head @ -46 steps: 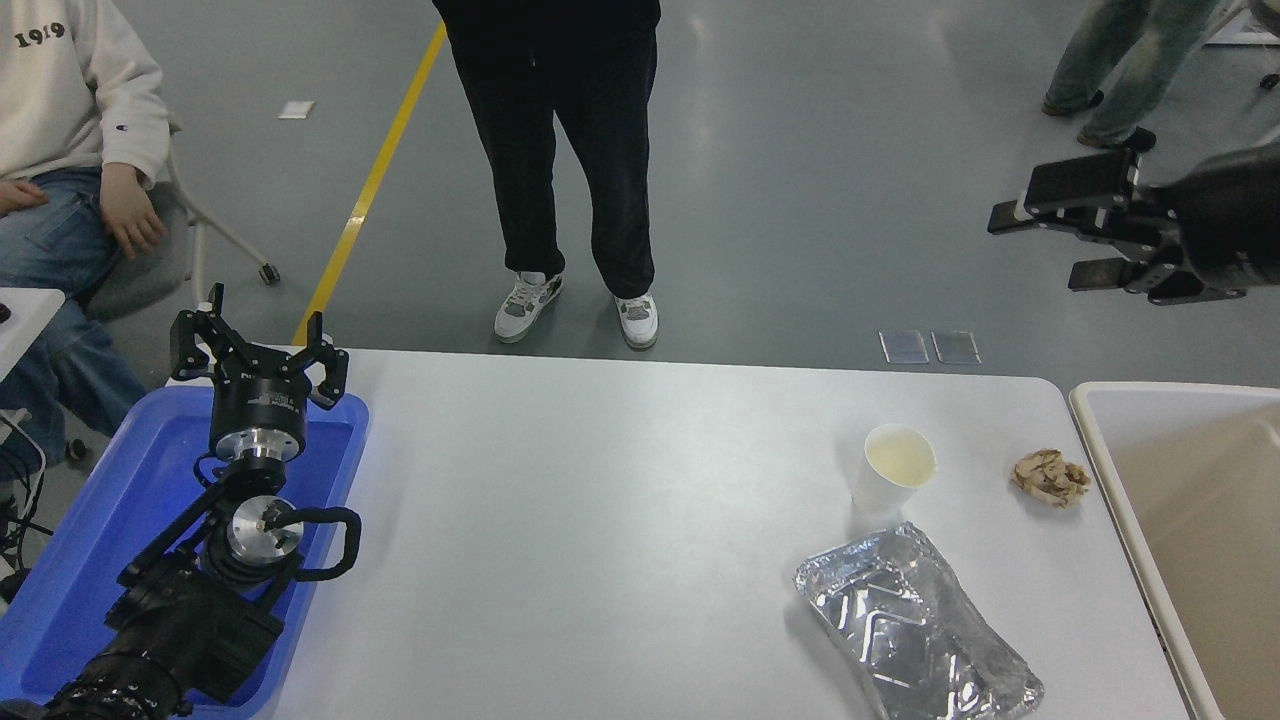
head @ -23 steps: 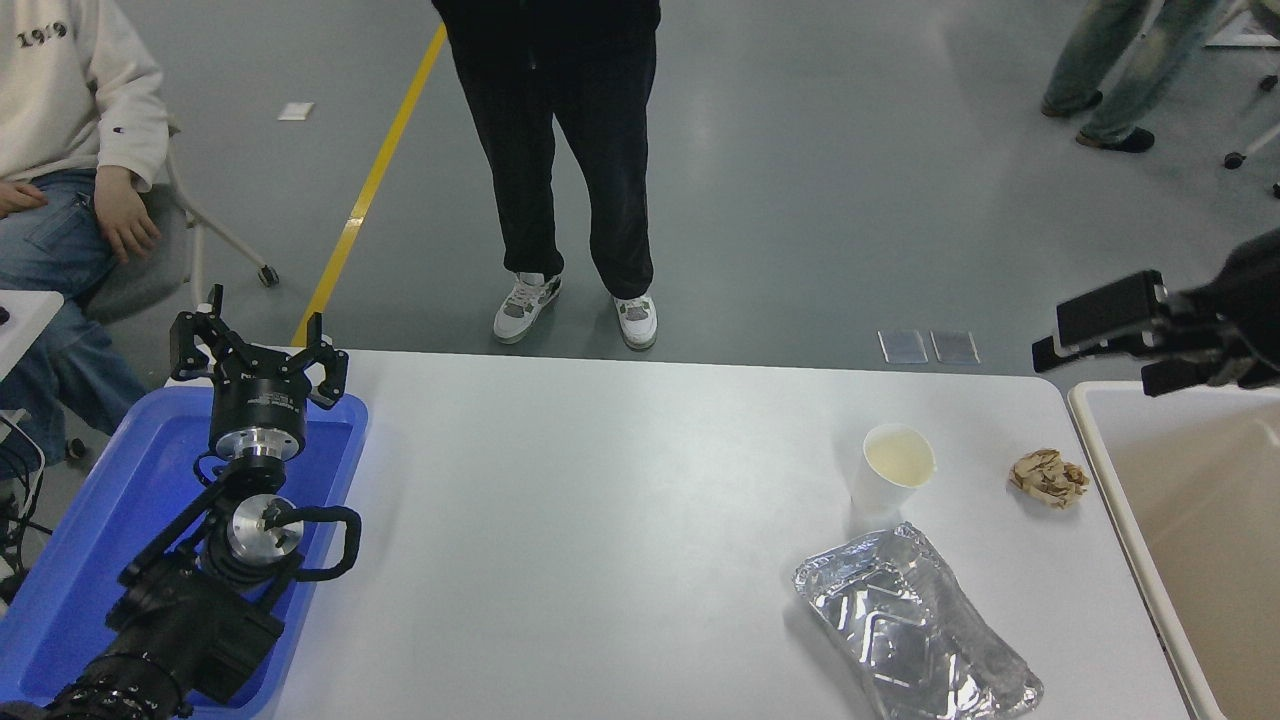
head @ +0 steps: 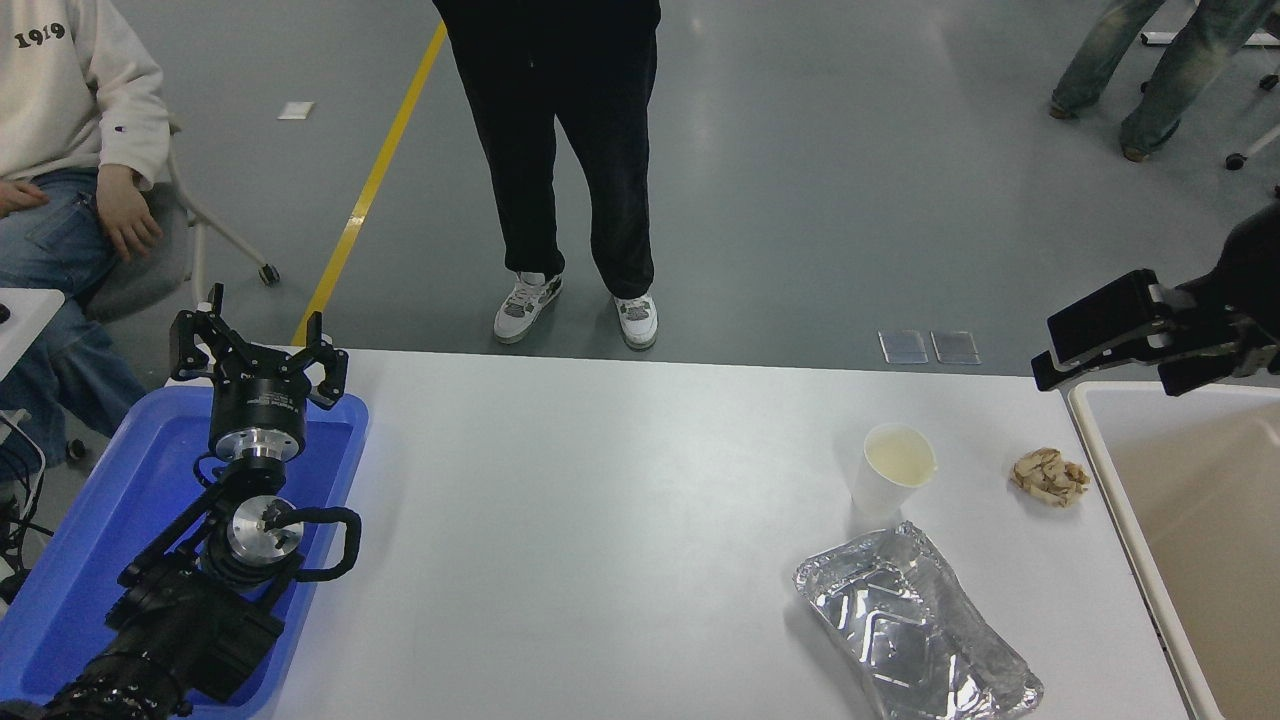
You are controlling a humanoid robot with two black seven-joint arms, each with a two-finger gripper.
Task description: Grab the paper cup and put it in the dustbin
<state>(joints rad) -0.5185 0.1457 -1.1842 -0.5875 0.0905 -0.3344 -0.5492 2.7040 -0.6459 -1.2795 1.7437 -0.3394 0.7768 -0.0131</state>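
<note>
The small white paper cup (head: 893, 470) stands upright on the white table (head: 600, 500), right of centre, with a pale cream inside. The large cream-beige dustbin (head: 1100, 470) stands at the table's right end, partly cut off by the picture edge. My right gripper (head: 1105, 368) comes in from the right edge, open and empty. It hovers over the bin's far left corner, well to the right of the cup and beyond it. My left gripper (head: 255, 345) is parked open over the blue tray (head: 90, 520) at the lower left.
A crumpled brown paper wad (head: 1049, 476) lies between the cup and the bin. A crushed silver foil tray (head: 915, 625) lies just in front of the cup. One person (head: 560, 150) stands at the far side, and another (head: 60, 150) sits at the far left.
My right gripper has moved at about the same height from farther out at the right edge to high above the bin's far corner, shifting slightly right. The cup has not moved.
</note>
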